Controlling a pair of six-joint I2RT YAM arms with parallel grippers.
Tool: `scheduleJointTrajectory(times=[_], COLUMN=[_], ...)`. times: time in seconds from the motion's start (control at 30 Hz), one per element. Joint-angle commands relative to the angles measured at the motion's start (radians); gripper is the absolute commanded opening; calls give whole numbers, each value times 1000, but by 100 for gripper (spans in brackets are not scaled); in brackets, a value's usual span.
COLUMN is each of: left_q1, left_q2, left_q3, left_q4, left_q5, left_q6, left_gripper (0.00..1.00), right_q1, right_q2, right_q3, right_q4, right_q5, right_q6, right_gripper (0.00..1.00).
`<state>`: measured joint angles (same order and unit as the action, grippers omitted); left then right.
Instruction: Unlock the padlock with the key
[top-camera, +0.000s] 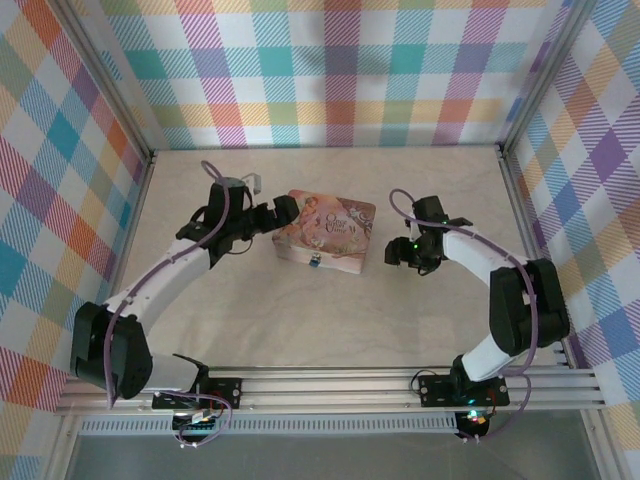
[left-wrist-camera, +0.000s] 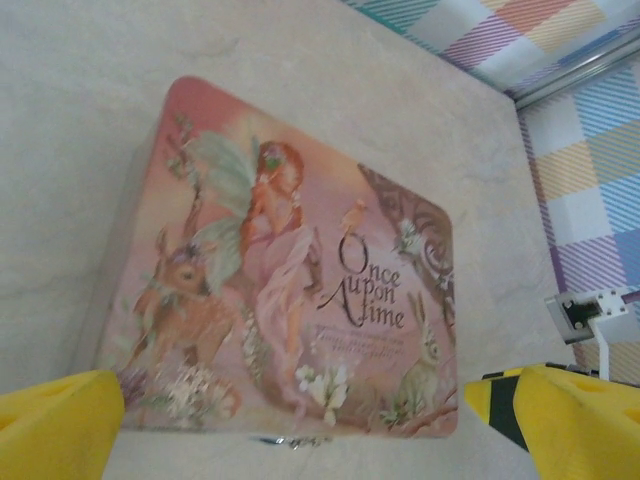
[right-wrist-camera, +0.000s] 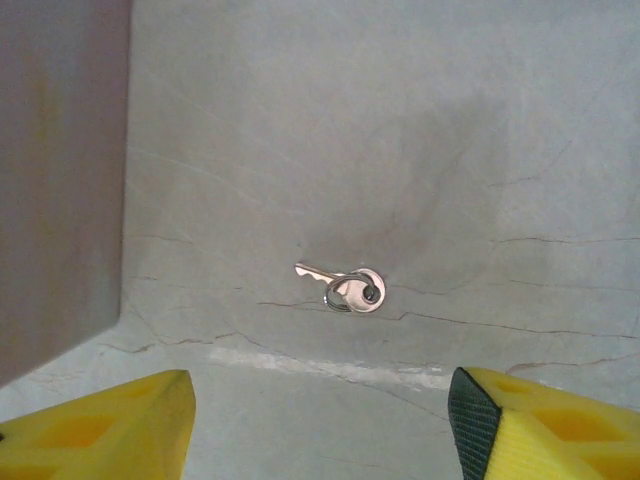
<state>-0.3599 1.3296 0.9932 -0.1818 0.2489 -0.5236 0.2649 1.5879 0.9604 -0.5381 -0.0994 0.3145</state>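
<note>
Padlock (top-camera: 314, 262) sitting small and blue at the near side of the pink tin (top-camera: 325, 232). Right of it, right tool (right-wrist-camera: 320, 425) hovering with fingers (right-wrist-camera: 110, 425) apart, key (right-wrist-camera: 342, 285) lying flat on the counter (right-wrist-camera: 450, 150) just ahead, not touched. Farther back, left tool (top-camera: 285, 212) gaping wide at the tin's left corner.

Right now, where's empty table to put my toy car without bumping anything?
Two bare patches: the wide strip between the pink tin and the near rail, and the strip between the tin and the back wall. The middle is crowded: the left gripper at the tin's left end, the padlock at its near edge, the right gripper over the key.
</note>
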Motion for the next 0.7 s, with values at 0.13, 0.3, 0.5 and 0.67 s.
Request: scheduleJointTrajectory(times=[0.13,0.3,0.5,0.67], left_q1=[-5,-5,-5,-5], left_q2=[-92,-106,-91,-87], left_q3=[-57,-63,-48,-47], left_q4=[-25,-32,-33,-33], left_q5=[-31,-43,-34,-31], left_q6=[-25,-24,-25,-25], left_gripper=[100,100,100,100], right_q1=[-1,-1,-1,-1], right_q2=[75,113,151,169], right_q3=[72,93,111,115], right_q4=[-41,-52,-49,-42], right_q5=[14,48,53,49], right_q6=[-42,-49,-48,-45], right_gripper=[61,50,38,33])
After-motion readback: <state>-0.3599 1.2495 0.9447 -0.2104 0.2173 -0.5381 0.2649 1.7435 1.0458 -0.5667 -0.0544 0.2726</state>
